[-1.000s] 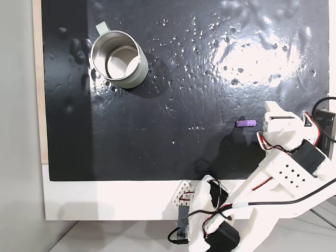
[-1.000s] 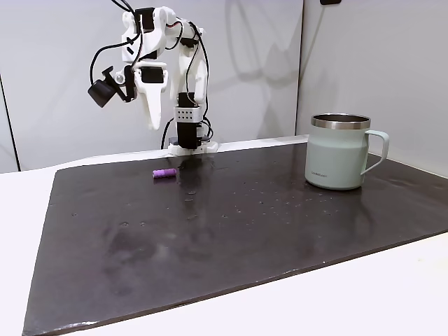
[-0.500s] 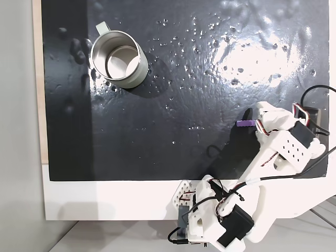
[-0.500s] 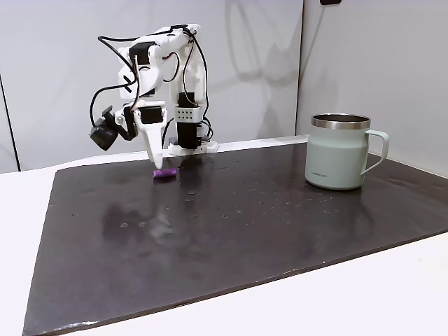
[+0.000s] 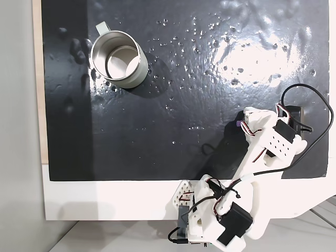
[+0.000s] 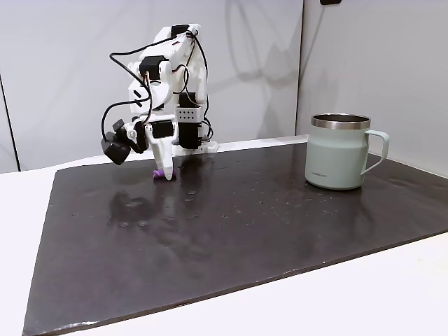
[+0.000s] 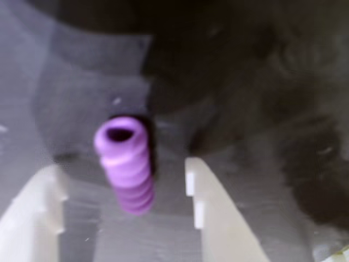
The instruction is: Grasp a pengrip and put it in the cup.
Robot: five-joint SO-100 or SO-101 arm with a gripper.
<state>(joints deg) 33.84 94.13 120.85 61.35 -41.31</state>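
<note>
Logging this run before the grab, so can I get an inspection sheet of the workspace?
Surface: black mat, shiny, speckled with small droplets or bumps.
Job's things: purple pen grip lying on the mat; metal mug upright, far across the mat.
Clutter: nothing seen.
Hand: hand open, low over the mat, fingers either side of the pen grip.
Cables: black cable looping beside the arm.
Surroundings: pale walls, white tabletop edge.

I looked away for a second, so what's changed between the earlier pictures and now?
The gripper has come down from above the mat until its open fingers straddle the purple pengrip, which lies where it was, not yet clamped. The silver cup has not moved.
</note>
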